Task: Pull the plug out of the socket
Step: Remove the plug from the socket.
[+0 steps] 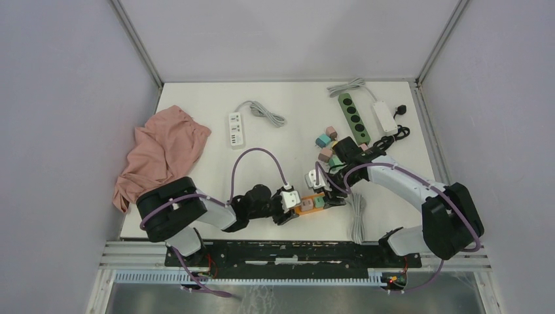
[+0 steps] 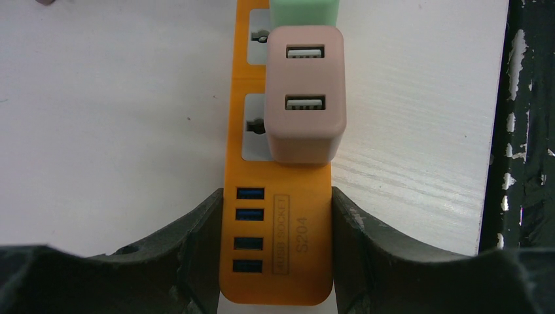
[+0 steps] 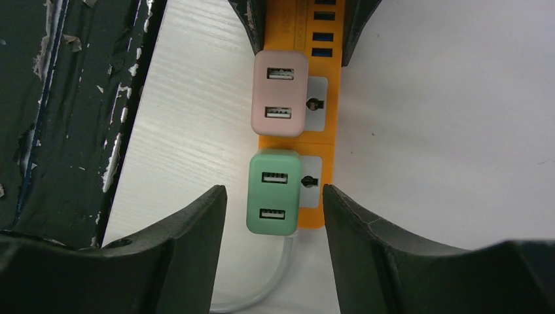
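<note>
An orange socket strip [image 1: 302,210] lies near the table's front edge. A pink plug [image 2: 304,98] and a green plug [image 2: 305,12] sit in it side by side. My left gripper [image 2: 276,216] is shut on the strip's USB end [image 2: 278,261], both fingers [image 2: 190,248] pressed to its sides. From the opposite end my right gripper [image 3: 275,222] stands open, its fingers flanking the green plug [image 3: 273,193] with a gap on each side. The pink plug [image 3: 280,95] lies beyond it. A white cable [image 3: 275,281] leaves the strip [image 3: 330,131] under the right gripper.
A pink cloth [image 1: 163,150] lies at the left. A white power strip [image 1: 236,129], a green power strip [image 1: 353,118] and several loose coloured plugs [image 1: 325,140] lie further back. A grey cable bundle [image 1: 357,219] and the black front rail [image 1: 294,252] are close by.
</note>
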Available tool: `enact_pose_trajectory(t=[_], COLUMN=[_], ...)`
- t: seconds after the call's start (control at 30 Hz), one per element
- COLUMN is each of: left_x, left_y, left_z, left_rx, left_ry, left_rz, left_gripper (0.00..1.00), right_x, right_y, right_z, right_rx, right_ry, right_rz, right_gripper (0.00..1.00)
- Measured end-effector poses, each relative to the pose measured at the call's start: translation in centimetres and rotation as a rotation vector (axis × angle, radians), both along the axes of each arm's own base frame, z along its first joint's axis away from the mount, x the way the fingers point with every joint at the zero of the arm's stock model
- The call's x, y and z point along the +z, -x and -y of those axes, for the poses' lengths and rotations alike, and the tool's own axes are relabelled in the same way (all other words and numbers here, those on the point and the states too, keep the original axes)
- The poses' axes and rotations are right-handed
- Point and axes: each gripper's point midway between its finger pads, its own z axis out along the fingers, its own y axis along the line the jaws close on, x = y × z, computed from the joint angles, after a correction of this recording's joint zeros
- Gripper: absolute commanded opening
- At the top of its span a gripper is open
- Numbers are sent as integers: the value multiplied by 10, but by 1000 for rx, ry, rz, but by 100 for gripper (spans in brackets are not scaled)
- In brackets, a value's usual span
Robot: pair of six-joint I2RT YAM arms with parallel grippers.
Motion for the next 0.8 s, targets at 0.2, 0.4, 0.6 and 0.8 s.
enact_pose_trajectory(t=[0.2,0.4,0.6,0.8], left_x=[0,0,0,0], left_y=[0,0,0,0], left_z=[0,0,0,-1], left_rx=[3,6,6,6], left_ry=[1,1,1,1], left_rz=[4,6,5,5], left_gripper=[3,3,3,3], right_x=[-8,-9,-8,-7], right_y=[-2,-1,0,-1], right_z=[0,0,-2,-5], right_rx=[-3,1,5,-60], right_ry=[48,61,63,76], right_rz=[21,24,23,-19], right_gripper=[44,27,12,7])
